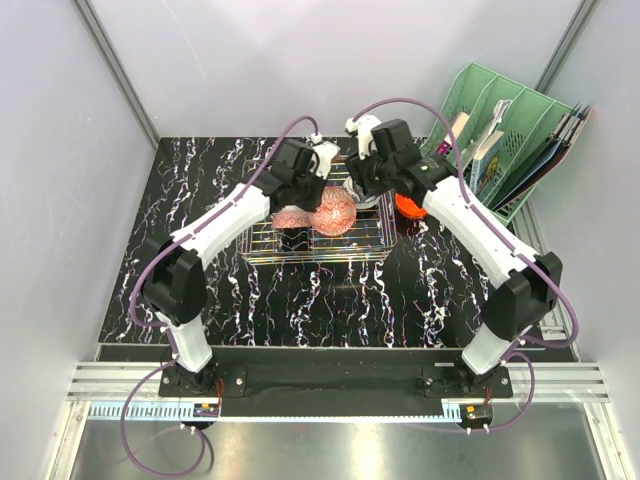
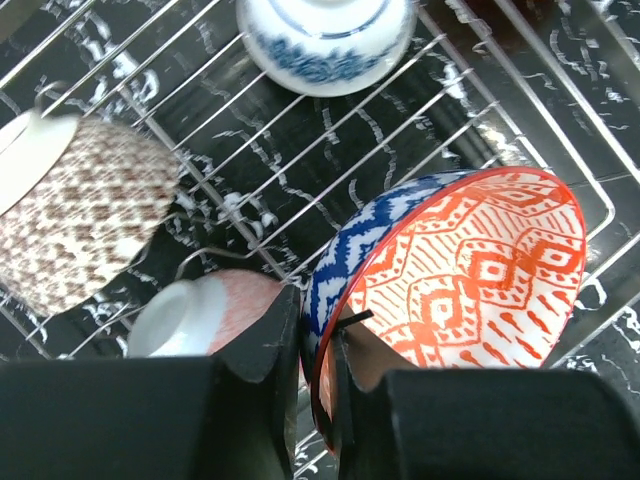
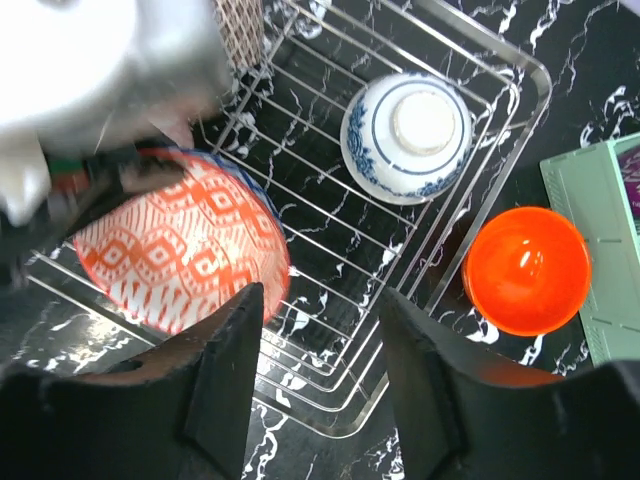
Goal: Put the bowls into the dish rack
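Note:
The silver wire dish rack (image 1: 310,258) stands mid-table. My left gripper (image 2: 318,330) is shut on the rim of a bowl (image 2: 470,270), blue outside and orange-red patterned inside, held tilted over the rack (image 2: 560,130). In the rack are an upside-down blue-and-white bowl (image 2: 325,35), a pink-red patterned bowl (image 2: 75,215) on its side, and a brown-and-white checked bowl (image 2: 215,310) tipped on its side. My right gripper (image 3: 320,330) is open and empty above the rack's corner (image 3: 500,190), beside the held bowl (image 3: 180,250). The plain orange-red bowl (image 3: 527,270) sits upright on the table just outside the rack.
A green slotted file organiser (image 1: 500,130) with papers stands at the back right, close behind the orange-red bowl; its edge shows in the right wrist view (image 3: 595,250). Grey walls enclose the black marbled table (image 1: 200,290). Both arms crowd over the rack.

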Motion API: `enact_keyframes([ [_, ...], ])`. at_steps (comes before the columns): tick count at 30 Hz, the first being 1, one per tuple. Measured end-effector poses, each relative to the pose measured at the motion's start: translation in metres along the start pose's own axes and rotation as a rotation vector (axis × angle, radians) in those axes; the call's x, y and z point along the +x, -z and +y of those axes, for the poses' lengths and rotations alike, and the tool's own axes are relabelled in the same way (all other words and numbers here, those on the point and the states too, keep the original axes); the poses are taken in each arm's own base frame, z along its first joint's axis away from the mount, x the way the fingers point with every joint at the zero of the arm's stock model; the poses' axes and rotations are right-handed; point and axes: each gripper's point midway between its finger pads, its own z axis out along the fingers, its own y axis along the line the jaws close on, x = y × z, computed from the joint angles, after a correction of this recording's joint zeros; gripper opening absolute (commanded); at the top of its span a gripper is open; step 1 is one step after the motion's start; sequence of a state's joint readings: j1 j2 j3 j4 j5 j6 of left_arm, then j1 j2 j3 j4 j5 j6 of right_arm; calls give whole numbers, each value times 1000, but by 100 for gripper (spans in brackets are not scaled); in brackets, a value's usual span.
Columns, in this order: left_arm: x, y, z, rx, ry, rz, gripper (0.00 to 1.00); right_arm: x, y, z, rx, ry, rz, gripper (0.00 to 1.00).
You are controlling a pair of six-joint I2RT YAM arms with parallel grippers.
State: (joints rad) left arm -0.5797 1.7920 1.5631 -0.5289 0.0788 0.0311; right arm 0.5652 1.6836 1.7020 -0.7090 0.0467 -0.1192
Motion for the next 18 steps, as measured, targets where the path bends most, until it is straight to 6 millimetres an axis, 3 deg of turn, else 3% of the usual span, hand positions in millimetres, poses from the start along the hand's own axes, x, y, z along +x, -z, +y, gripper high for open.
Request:
enact_keyframes([
  [5,-3,9,27,1,55,-19,0,-11,16,-10,-76,-52,-53,71],
  [10,-16,34,38,85,90,-90,0,-11,23,-11,-258,-156,-70,79],
  [14,-28,62,25,203,79,-176,0,-9,25,4,-465,-249,-56,92],
  [18,-41,83,1,339,43,-244,0,-7,24,34,-695,-332,-16,94],
])
